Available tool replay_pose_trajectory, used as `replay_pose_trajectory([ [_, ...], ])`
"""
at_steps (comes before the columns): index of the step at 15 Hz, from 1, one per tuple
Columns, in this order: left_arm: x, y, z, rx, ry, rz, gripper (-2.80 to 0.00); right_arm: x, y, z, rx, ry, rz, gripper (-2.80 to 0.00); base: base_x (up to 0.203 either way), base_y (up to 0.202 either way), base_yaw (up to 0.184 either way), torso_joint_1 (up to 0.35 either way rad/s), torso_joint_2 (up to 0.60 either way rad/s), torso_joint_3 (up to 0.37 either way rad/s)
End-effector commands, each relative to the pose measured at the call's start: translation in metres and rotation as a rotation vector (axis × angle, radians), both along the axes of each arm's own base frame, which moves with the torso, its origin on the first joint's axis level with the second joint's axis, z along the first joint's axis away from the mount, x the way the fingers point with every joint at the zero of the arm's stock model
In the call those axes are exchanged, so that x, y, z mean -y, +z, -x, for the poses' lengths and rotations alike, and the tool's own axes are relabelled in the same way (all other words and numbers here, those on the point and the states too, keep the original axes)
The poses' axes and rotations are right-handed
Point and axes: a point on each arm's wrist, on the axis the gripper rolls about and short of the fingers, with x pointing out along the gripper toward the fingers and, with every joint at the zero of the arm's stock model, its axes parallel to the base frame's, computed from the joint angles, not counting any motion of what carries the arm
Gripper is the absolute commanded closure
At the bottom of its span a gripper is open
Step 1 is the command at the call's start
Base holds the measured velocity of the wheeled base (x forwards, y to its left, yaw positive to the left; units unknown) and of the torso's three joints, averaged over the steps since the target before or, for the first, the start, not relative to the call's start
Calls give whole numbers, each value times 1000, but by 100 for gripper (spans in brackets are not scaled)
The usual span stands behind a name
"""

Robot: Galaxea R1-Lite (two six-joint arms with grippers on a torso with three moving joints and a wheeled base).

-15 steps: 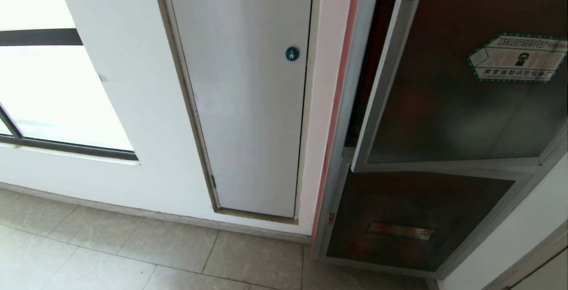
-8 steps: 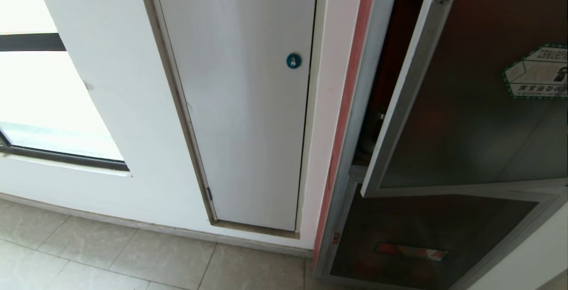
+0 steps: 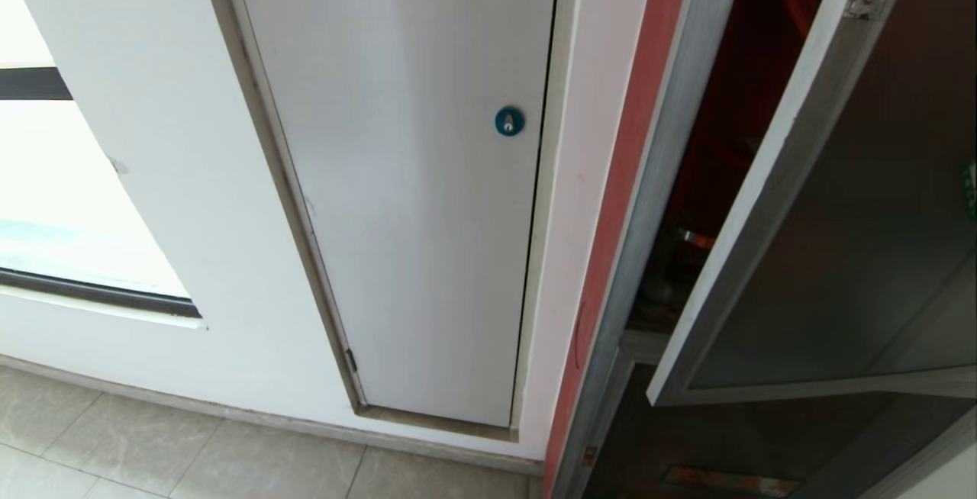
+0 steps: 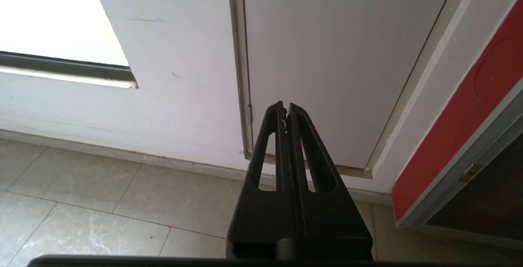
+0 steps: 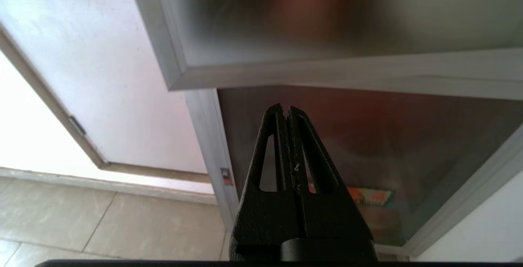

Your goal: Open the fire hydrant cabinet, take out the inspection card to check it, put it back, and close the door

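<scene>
the left hand [image 4: 286, 110] hangs low with its two black fingers pressed together on nothing, over the pale floor tiles [image 4: 102, 201] in front of the skirting and the lower hinge corner of the plain white panel [image 4: 335, 54]. the right hand [image 5: 286, 112] is likewise clenched and empty, low before the smaller lower dark glass panel [image 5: 367, 136], with open air between its tips and the glass. above it the bottom corner of the door [image 3: 855, 201] juts out toward the robot, swung open away from the silver frame of the fire hydrant cabinet [image 3: 656, 178]; the door's pale edge stands in front of the opening, leaving a narrow wedge of room between it and the frame. through that gap the red interior shows, and a metal fitting, perhaps part of the valve, too dim to tell. the inspection card cannot be made out. left of the cabinet a red strip [image 3: 618, 201] borders the white wall; the white panel carries a blue round lock [image 3: 509, 121], and a window [image 3: 46, 201] lies farthest left.
</scene>
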Motion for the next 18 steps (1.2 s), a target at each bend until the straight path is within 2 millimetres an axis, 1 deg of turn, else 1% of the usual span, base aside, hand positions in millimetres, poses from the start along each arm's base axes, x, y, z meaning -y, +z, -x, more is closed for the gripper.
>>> replay_pose_trajectory([
  [1,0,0,0,-1,1,0,0,0,0,0,-2,0,1,0,196,0,0,-2,4,1],
  [10,0,0,0,-1,-1,2,0,0,0,0,-2,2,1,0,189,0,-1,2,2,2],
  [18,0,0,0,-1,1,2,0,0,0,0,-1,-11,-21,0,8,0,1,3,1,1],
])
